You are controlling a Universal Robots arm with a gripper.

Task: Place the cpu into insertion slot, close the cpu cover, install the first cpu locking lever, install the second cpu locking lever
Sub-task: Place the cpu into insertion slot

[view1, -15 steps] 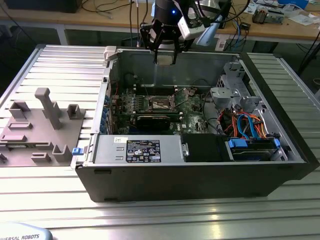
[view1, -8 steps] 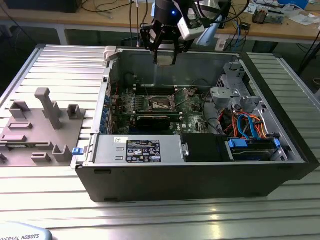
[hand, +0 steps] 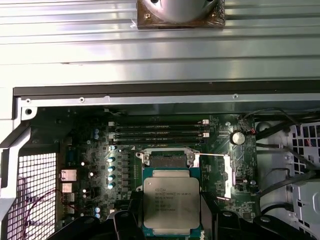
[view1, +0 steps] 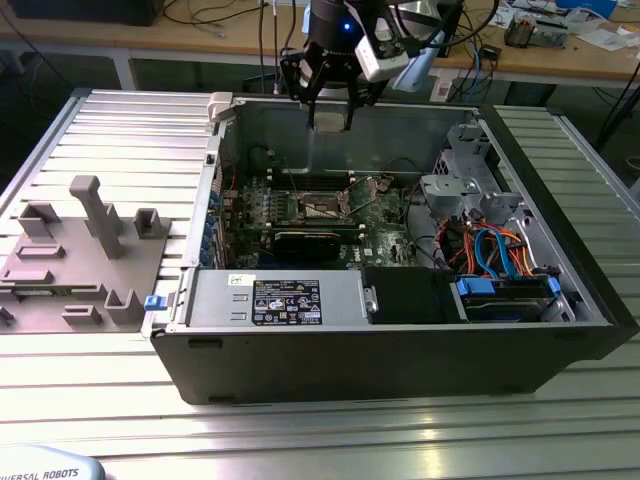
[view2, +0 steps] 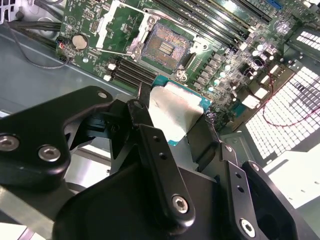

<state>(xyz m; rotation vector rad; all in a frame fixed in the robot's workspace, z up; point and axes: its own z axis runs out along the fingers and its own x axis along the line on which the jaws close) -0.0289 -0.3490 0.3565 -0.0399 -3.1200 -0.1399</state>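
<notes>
The first step is judged to be in hand. The cpu [hand: 171, 202] is clamped by two opposite edges in the gripper [hand: 171, 222] and held in the air, not yet seated.

In the exterior view the insertion slot [view1: 322, 208] is seen bare on the motherboard [view1: 290, 225]. The gripper is placed at about twelve o'clock from it, up by the far wall of the case [view1: 400, 350]. The cpu cover [hand: 227, 172] is swung open, at about two o'clock of the slot in that view (so the socket is left free).

Seating is judged to call for the chip to be squared to the slot's frame and lowered flat, since the contacts look delicate.

In the first wrist view part of the slot is hidden behind the chip, and the chip's near edge is just inside the picture, at its bottom. A thin wire [view2: 120, 51] beside the slot may be a locking lever, but this cannot be told.
</notes>
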